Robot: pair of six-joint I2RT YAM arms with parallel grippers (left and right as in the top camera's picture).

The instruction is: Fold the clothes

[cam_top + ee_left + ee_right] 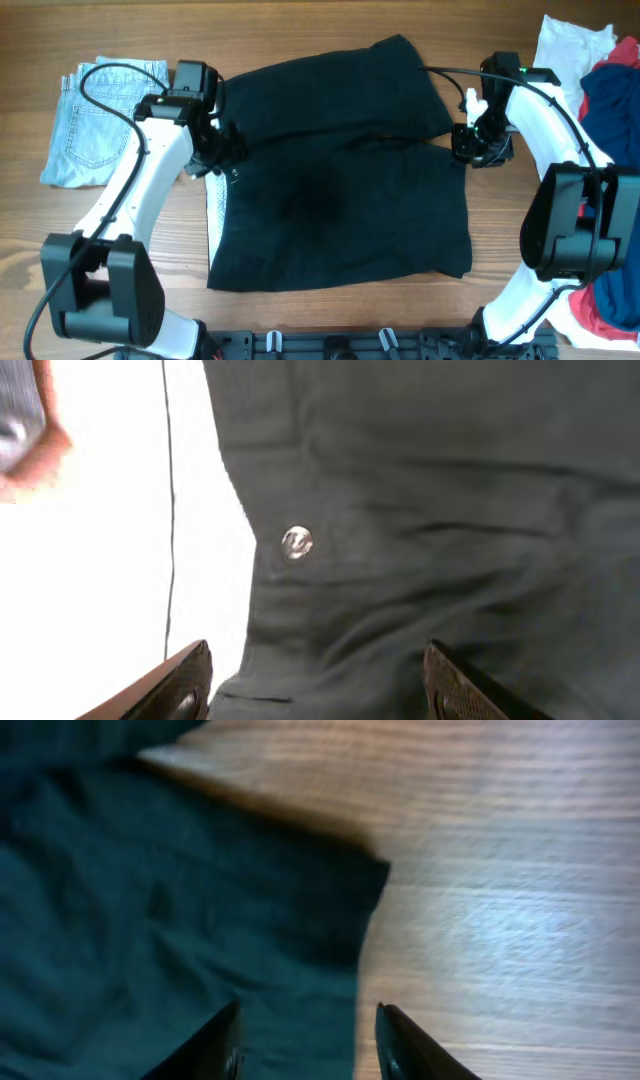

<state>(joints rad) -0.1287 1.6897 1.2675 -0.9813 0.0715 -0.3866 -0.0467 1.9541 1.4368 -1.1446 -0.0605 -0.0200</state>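
Left gripper [315, 665]: jaws wide apart, empty, over waist edge of black trousers [340, 190]; button [297, 542] just ahead. Denim [95, 120] on its outer side. Right gripper [308, 1012]: jaws parted, empty, over opposite trouser corner, table [500, 870] beside.

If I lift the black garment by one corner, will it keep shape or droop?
Likely droops: the black garment lies creased and folded over itself. Probably light; the fabric looks thin. It may slide readily on the smooth wooden table.

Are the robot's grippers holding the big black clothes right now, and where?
Nothing is held. The left gripper and right gripper are both open above the black fabric garment, with no cloth pinched between their fingers.
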